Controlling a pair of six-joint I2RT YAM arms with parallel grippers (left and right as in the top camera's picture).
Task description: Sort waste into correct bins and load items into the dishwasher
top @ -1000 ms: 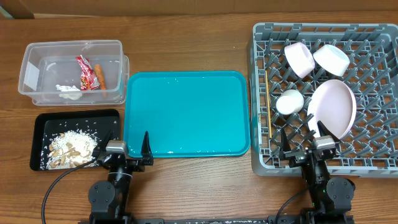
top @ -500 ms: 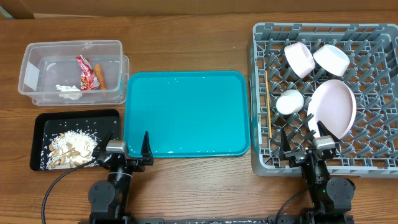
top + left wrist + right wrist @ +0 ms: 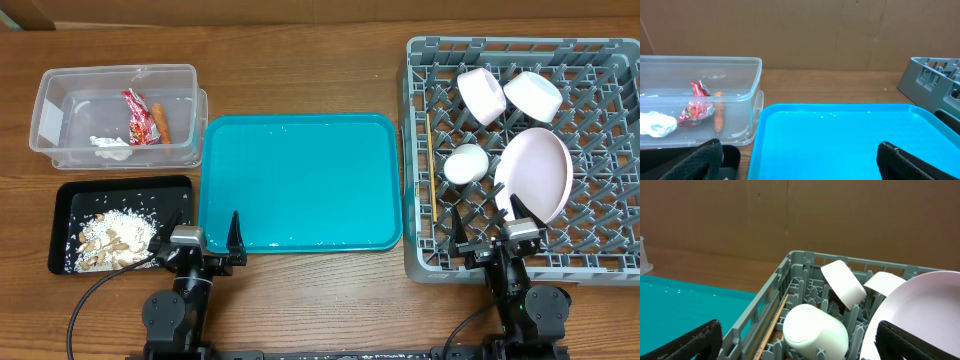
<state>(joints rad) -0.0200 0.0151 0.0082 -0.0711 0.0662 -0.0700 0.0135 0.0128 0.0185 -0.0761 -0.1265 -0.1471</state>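
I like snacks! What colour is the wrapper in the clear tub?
The snack wrapper is red, clearest from the left wrist.

We see a wooden table (image 3: 300, 70) filling the overhead view, its medium-brown grain running left to right in long boards with a few darker streaks. Beyond its far edge, in both wrist views, stands a wall of plain brown board (image 3: 815, 35), matte like cardboard, with thin vertical seams (image 3: 787, 210) between the panels. A paler corner of board (image 3: 25, 12) shows at the overhead's top left. The light is soft and even, and shadows are faint.
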